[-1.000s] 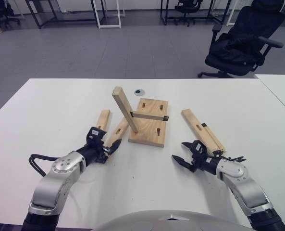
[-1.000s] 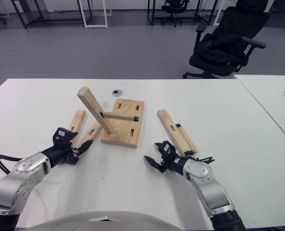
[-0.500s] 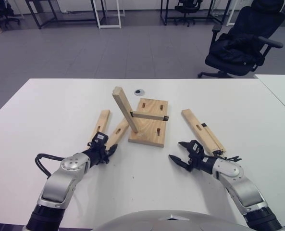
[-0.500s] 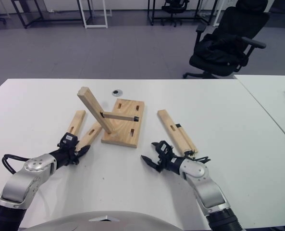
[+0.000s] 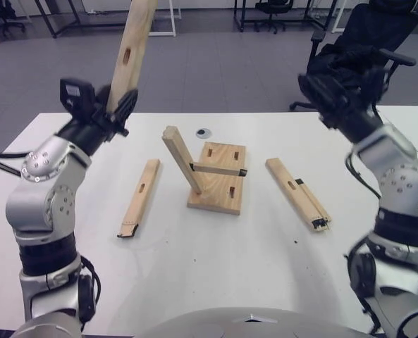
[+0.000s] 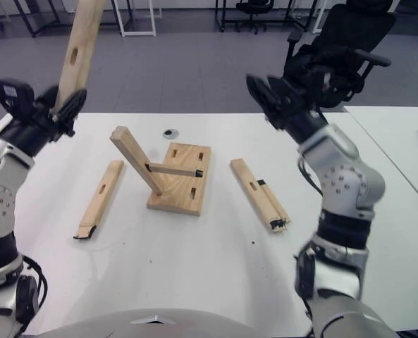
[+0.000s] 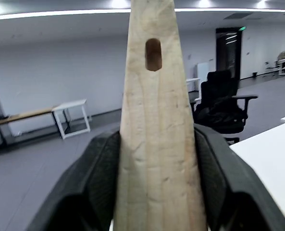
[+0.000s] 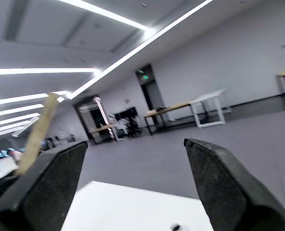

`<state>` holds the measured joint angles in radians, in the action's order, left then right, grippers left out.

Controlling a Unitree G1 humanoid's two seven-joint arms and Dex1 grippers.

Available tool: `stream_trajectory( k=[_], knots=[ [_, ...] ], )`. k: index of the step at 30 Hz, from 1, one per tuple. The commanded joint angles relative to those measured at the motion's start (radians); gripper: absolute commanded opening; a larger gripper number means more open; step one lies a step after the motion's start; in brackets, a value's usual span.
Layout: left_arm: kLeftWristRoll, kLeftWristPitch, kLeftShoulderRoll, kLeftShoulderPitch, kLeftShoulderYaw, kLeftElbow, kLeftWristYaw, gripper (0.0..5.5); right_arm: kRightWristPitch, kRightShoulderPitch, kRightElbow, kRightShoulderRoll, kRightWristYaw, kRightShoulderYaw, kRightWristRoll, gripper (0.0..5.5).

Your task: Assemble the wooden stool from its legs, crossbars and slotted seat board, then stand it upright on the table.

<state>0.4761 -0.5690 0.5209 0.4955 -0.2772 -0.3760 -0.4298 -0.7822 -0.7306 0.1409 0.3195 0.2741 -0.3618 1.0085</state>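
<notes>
My head's stereo pair looks forward and down, both eyes sharing the table (image 5: 194,282). My wrist cameras both face out into the room, the left close behind the leg (image 7: 156,144).

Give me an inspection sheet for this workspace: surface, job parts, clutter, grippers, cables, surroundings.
Surface: white table, parts spread around its middle.
Job's things: seat board lies flat; tilted leg leans at its left edge, with the crossbar running from it across the board. Loose leg lies flat left of the board, right-hand leg flat to its right. Held leg is raised, slot visible.
Clutter: small dark round item behind the board.
Grippers: left gripper shut on the held leg; right gripper open, raised, empty.
Cables: black cable beside the right forearm.
Surroundings: office chair, second table, grey floor.
</notes>
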Motion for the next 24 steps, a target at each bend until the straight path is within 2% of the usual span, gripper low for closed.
stream_trajectory(
  k=[1, 5, 11, 24],
  knots=[
    [-0.02, 0.109, -0.013, 0.213, 0.112, 0.081, -0.09, 2.08, -0.02, -0.301, -0.112, -0.136, -0.15, -0.023, 0.204, 3.78],
    [-0.061, 0.183, -0.022, 0.225, 0.194, 0.088, -0.135, 2.08, 0.004, -0.378, -0.196, -0.199, -0.2, -0.032, 0.263, 3.78],
    [-0.117, 0.243, -0.007, 0.196, 0.25, 0.08, -0.181, 2.08, 0.011, -0.372, -0.176, -0.222, -0.227, -0.014, 0.287, 3.78],
    [-0.191, 0.325, 0.01, 0.185, 0.284, 0.095, -0.226, 2.08, 0.051, -0.319, -0.13, -0.232, -0.307, 0.002, 0.298, 1.13]
  ],
)
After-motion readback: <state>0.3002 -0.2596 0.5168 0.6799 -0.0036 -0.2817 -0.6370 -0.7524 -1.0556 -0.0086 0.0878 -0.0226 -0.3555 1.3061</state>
